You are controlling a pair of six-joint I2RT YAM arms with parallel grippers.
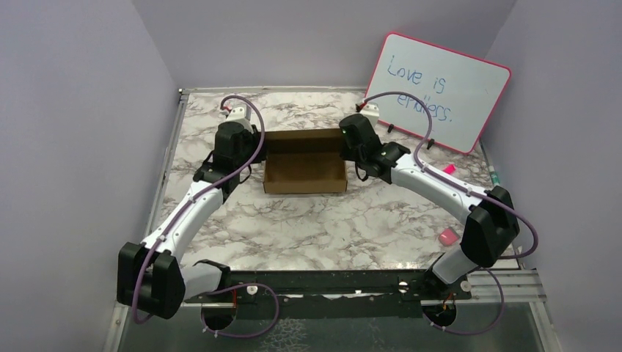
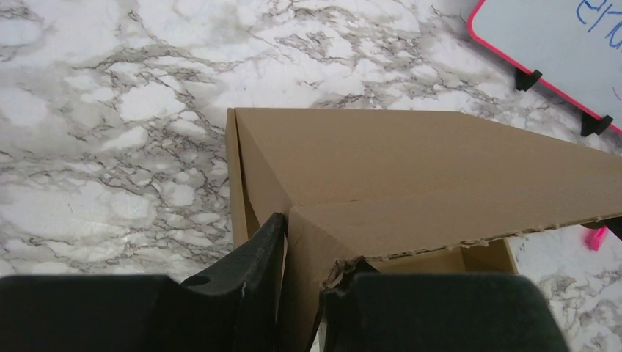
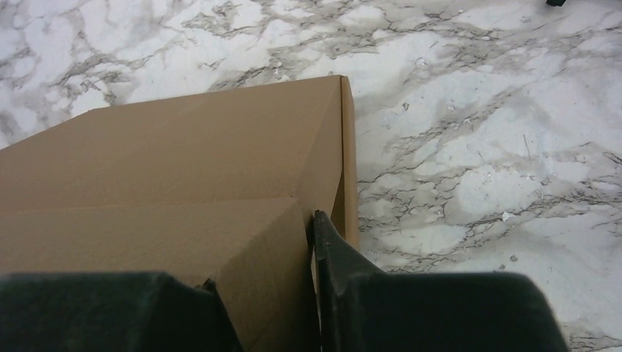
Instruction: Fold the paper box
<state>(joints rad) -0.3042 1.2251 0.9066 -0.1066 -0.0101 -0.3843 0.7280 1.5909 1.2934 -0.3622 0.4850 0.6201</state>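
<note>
status of work: the paper box (image 1: pixel 304 176) lies at the far middle of the marble worktop (image 1: pixel 293 235), in front of the pink-framed whiteboard (image 1: pixel 440 84) and well apart from it; it is a shallow brown tray, open on top, with its rear flap (image 1: pixel 302 141) not yet brought down over the tray.

orientation: the long axis of the box runs left to right across the worktop, square to both arms; one arm stands at each short end, so neither is nearer; the tray itself lies on the near side of both sets of fingers.

left fingers (image 2: pixel 257 264): set at the left end of the rear flap, a folded corner of cardboard standing between them; a thin dark slit shows on one side; we cannot tell whether they clamp the board or merely straddle it.

right fingers (image 3: pixel 334 264): set at the right end of the same flap, cardboard between them and the outer finger close against its edge; grip or loose straddle, again we cannot tell.

finding: from each wrist the box stretches sideways toward the other arm, so the two stand side by side along the flap's crease line; in our judgement the coming fold turns on both ends moving evenly toward the near side, since uneven travel would likely skew the flap or drag the tray.
</note>
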